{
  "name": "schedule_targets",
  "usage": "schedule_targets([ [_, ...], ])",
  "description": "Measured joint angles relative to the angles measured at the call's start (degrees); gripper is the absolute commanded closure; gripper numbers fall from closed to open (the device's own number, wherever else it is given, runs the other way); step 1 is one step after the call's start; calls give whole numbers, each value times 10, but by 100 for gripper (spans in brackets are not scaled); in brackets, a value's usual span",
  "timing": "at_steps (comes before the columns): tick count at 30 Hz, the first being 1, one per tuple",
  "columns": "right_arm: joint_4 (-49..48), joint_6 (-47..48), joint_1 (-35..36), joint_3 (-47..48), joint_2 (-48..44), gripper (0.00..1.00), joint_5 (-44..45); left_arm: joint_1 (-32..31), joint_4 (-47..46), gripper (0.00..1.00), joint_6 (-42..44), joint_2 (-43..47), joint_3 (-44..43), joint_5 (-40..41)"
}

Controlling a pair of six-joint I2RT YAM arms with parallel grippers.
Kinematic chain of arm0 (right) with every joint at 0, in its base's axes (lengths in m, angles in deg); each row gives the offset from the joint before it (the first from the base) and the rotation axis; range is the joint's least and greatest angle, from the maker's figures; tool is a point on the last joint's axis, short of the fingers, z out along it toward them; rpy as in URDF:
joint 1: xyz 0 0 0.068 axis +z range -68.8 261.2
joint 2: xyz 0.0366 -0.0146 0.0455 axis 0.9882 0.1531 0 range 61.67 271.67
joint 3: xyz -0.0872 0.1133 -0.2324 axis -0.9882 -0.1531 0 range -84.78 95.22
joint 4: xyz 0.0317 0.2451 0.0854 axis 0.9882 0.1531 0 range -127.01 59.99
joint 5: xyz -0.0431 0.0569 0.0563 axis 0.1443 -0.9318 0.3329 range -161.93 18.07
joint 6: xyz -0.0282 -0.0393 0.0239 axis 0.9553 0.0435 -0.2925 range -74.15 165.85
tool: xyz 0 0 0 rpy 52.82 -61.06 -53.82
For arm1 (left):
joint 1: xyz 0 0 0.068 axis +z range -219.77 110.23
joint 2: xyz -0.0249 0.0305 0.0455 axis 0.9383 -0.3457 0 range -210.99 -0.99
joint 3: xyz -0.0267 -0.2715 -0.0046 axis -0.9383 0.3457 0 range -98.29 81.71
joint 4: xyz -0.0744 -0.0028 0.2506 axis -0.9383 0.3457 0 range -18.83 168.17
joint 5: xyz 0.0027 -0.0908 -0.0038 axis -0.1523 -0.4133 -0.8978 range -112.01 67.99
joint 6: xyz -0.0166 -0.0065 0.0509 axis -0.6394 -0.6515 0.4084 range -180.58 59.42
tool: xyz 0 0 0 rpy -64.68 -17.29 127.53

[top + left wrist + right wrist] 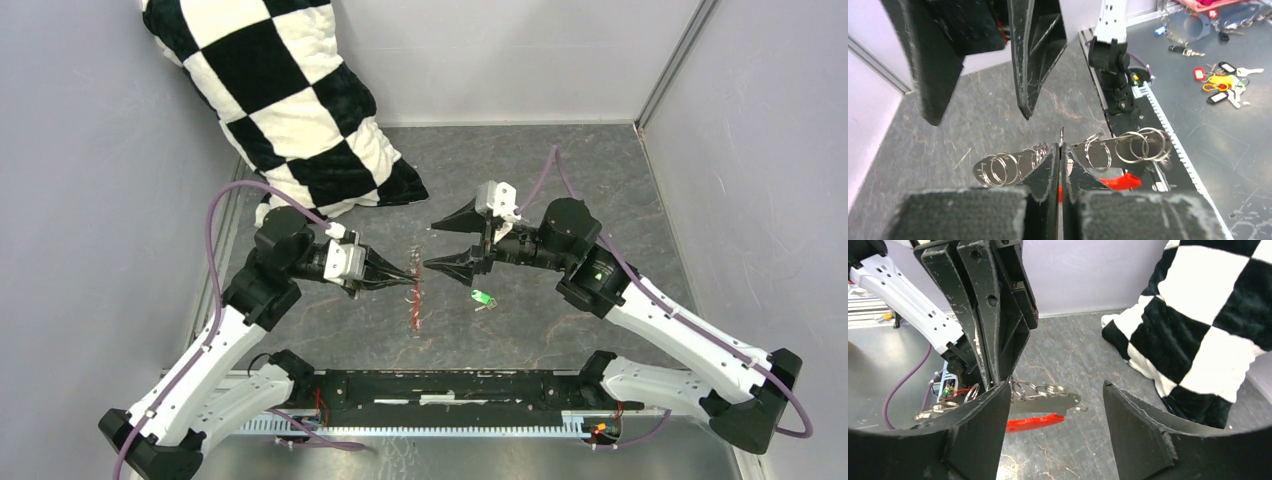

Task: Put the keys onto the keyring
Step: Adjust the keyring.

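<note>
Over a grey marbled table [450, 160], we see the left gripper [403, 273] clamped shut on the keyring [415, 300]; its two fingers meet with no gap on a flat silvery strip strung with split rings [1098, 150], and the red tag [1118, 182] shows just beneath that strip.

From its own wrist camera the left gripper [1060, 150] bites the strip near its middle, with rings fanned out to either side.

The right gripper [432, 247] faces it from the opposite side, jaws spread wide and holding nothing; in its wrist view the right gripper [1055, 390] frames the keyring [1048, 397] between its fingers, though we find no contact with it.

The green-headed key [483, 298] lies flat on the table, near the right gripper's nearer finger and apart from the keyring; neither wrist camera shows it.

A black-and-white checked cushion [290, 110] leans in the far left corner; beyond the table's near rail, a scatter of loose keys and tags [1223, 85] rests on another grey surface.
</note>
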Motion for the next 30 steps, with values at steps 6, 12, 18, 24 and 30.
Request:
schedule_targets([
  [6, -31, 10, 0, -3, -16, 29, -45, 0, -66, 98, -69, -13, -14, -21],
  [12, -67, 14, 0, -22, -46, 42, -110, 0, -113, 98, -142, -24, -14, -23],
  [18, -80, 9, 1, -26, -43, 48, -148, 0, -177, 98, -230, -26, -14, -8],
  [24, -101, -20, 1, -47, -39, 55, -147, 0, -217, 98, -282, -26, -14, 3],
  [30, -144, -57, 1, -60, -35, 67, -135, 0, -226, 98, -291, -22, -13, 7],
])
